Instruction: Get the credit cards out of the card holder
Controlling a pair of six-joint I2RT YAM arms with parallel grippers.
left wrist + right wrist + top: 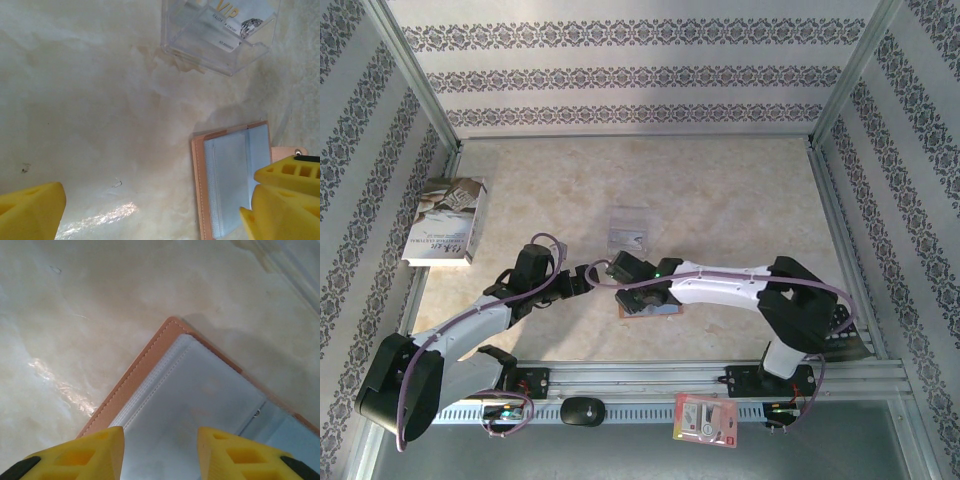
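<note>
Hovering mid-counter [720, 190], only the right arm is over the open card holder [645, 308]. Left wrist: left end effector [155, 210] spread wide, empty, card holder beside its right finger. Right wrist: right end effector [160, 455] parted, gripping nothing, above the pockets. Credit cards apparently not yet drawn out.

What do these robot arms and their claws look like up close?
The left arm and right arm are slim white tubes with chunky black joints. A purple cable loops along each. The left claw and right claw each have two blocky bright yellow plastic fingers with rectangular hollows.
</note>
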